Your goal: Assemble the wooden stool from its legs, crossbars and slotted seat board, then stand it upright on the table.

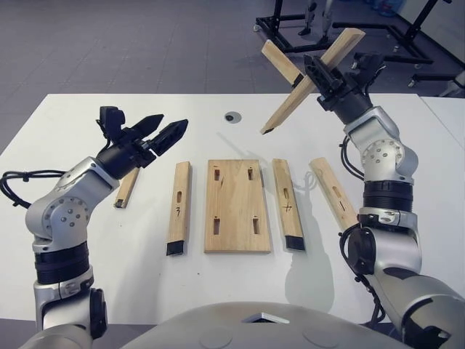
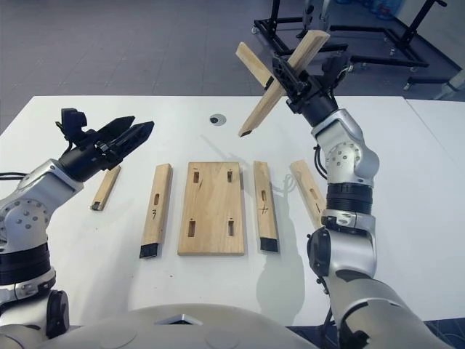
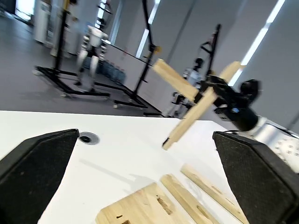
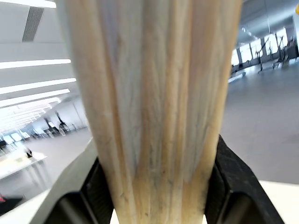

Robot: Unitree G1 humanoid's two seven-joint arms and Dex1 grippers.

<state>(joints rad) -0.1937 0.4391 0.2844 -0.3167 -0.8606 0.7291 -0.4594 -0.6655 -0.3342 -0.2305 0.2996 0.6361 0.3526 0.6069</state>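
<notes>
Clamping the crossed leg assembly (image 1: 287,107) in the right gripper (image 1: 321,77), raised beyond the far right corner of the seat board (image 1: 237,207).
Hovering the left gripper (image 1: 174,121) left of that board, fingers spread wide, gripping nothing.

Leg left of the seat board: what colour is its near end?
Black; the leg is pale wood. Left eye view shows it best.

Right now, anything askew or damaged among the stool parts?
No damage visible. The seat board, the leg left of it and the leg right of it lie parallel; the rightmost leg sits slightly skewed. The right gripper holds a fourth leg in the air, a crossbar stuck through it crosswise.
</notes>
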